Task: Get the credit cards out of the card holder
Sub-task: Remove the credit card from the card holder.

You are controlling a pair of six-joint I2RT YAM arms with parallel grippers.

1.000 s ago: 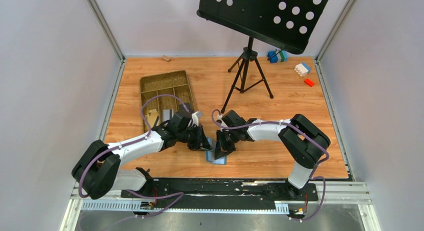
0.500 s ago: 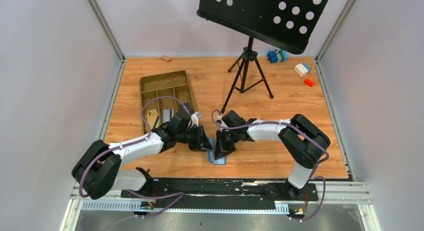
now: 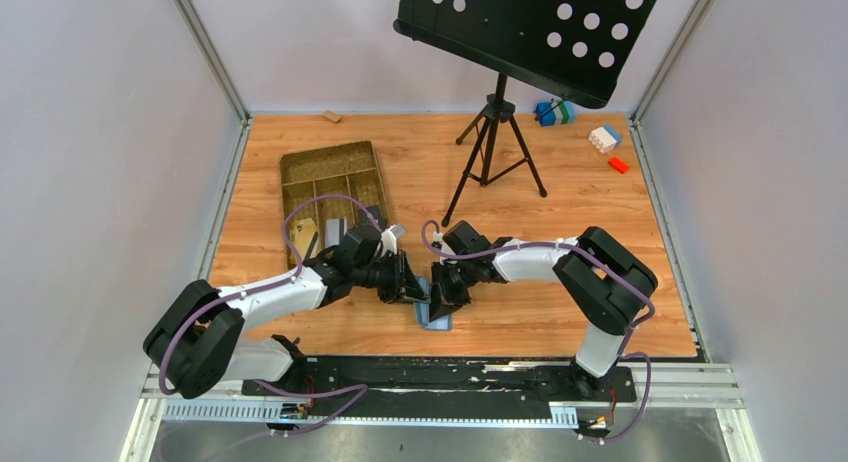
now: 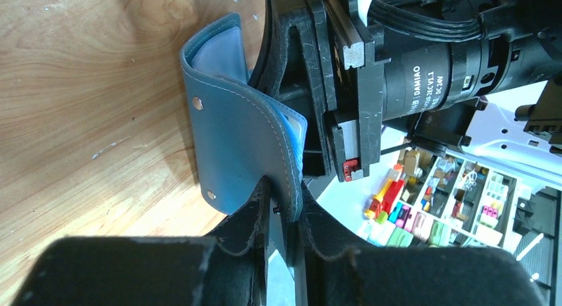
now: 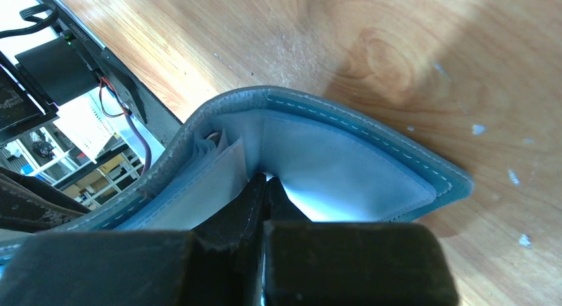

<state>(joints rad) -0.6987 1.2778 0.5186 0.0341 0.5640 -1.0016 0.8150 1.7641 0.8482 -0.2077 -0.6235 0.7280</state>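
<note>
We've got the flat blue leather fold-over card holder (image 4: 232, 140) propped open on the wooden tabletop (image 4: 79, 87), caught between both sets of fingers. Our left gripper (image 4: 283, 203) is clamped on the outer flap's edge. Our right gripper (image 5: 265, 187) is pressed shut, its tips buried in the fold among pale inner sleeves (image 5: 344, 167). No credit cards show beyond the fingertips. Our call is to hold that flap firm, part the right fingers slightly and hunt for a card edge.

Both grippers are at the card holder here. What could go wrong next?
1. The left gripper pinches only an edge of the holder; it may slip if pulled.
2. The right gripper is shut inside against the pale lining, with no card visible between its fingers; a pull may drag lining or holder instead.
</note>
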